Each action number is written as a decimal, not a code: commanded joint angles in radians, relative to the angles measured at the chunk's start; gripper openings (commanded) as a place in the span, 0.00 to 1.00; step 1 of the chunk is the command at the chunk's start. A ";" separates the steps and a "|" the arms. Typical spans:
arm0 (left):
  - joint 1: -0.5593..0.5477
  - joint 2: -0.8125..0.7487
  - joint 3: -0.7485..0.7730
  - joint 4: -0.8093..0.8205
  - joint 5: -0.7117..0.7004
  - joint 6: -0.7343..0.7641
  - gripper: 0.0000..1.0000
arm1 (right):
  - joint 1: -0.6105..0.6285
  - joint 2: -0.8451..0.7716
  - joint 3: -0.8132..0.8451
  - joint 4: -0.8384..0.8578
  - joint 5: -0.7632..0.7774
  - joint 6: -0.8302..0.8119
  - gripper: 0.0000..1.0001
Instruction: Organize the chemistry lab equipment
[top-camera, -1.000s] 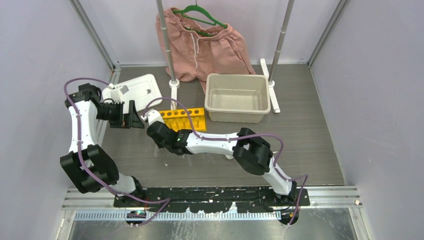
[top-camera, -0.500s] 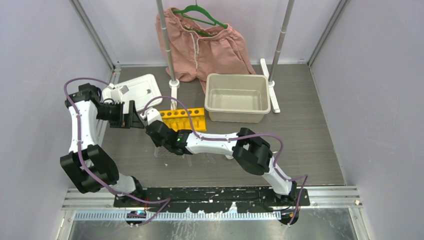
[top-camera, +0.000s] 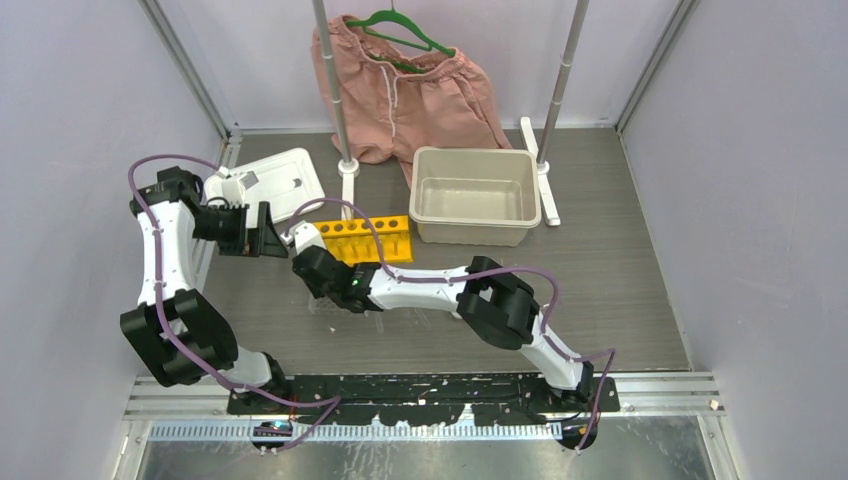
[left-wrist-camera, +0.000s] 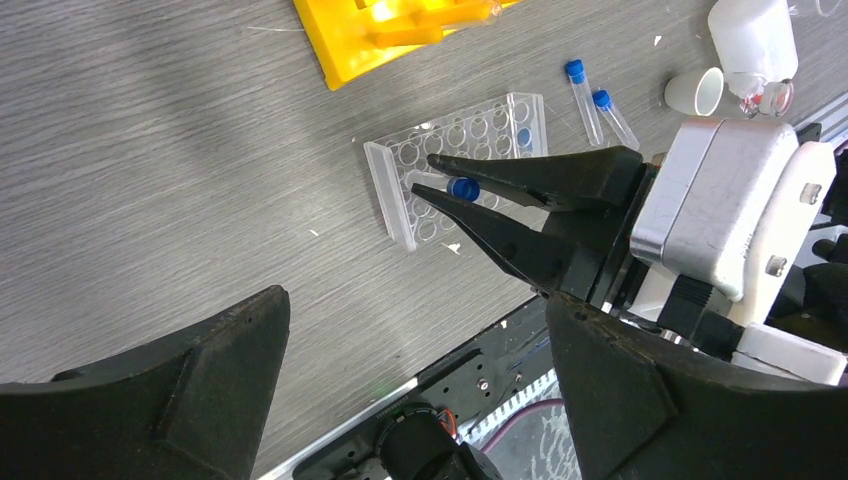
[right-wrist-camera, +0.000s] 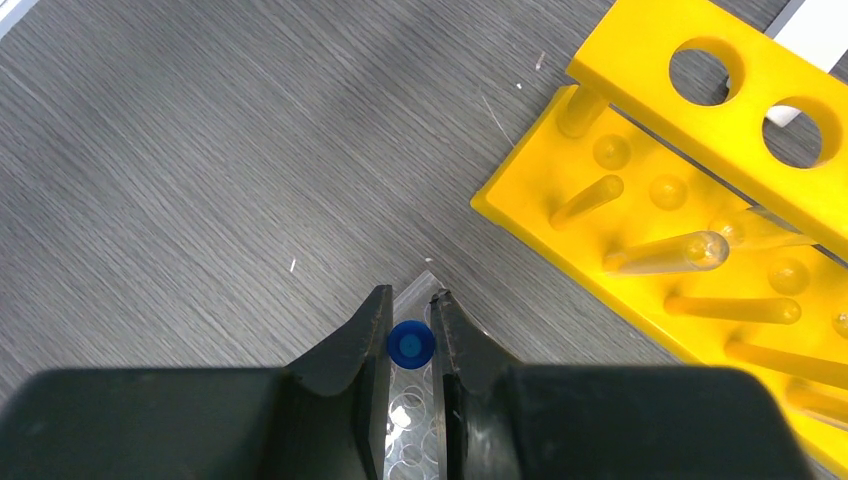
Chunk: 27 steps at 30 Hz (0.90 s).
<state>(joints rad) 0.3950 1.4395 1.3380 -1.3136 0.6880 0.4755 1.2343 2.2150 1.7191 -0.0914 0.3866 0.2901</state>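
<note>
My right gripper (right-wrist-camera: 410, 300) is shut on a small clear blue-capped tube (right-wrist-camera: 410, 343) and holds it upright over the end of the clear plastic grid rack (right-wrist-camera: 415, 410). The left wrist view shows the same grip (left-wrist-camera: 462, 187) over the grid rack (left-wrist-camera: 470, 135). The yellow holed tube rack (top-camera: 365, 238) lies just behind, with clear tubes in it (right-wrist-camera: 660, 250). Two more blue-capped tubes (left-wrist-camera: 590, 95), a small white dish (left-wrist-camera: 695, 92) and a white squeeze bottle (left-wrist-camera: 752, 35) lie near the grid rack. My left gripper (top-camera: 272, 232) is open and empty, held above the table's left side.
A beige bin (top-camera: 475, 195) stands at the back right of the yellow rack. A white flat tray (top-camera: 270, 180) lies at the back left. Pink shorts (top-camera: 400, 90) hang on a green hanger between two upright poles (top-camera: 338, 110).
My right arm has shifted slightly left with the tube still in its grip. The left arm has not moved.
</note>
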 joint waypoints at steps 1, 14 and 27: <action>0.006 -0.022 0.032 -0.004 0.007 0.013 1.00 | 0.004 -0.014 -0.006 0.034 0.006 0.002 0.01; 0.006 -0.029 0.036 -0.012 0.007 0.015 1.00 | 0.000 -0.054 -0.062 0.008 -0.061 0.018 0.34; 0.006 -0.055 0.061 -0.039 0.012 0.017 1.00 | -0.033 -0.364 -0.163 -0.185 -0.070 0.168 0.62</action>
<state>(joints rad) 0.3954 1.4334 1.3602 -1.3331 0.6884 0.4789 1.2140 2.0403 1.5993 -0.2440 0.3073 0.3794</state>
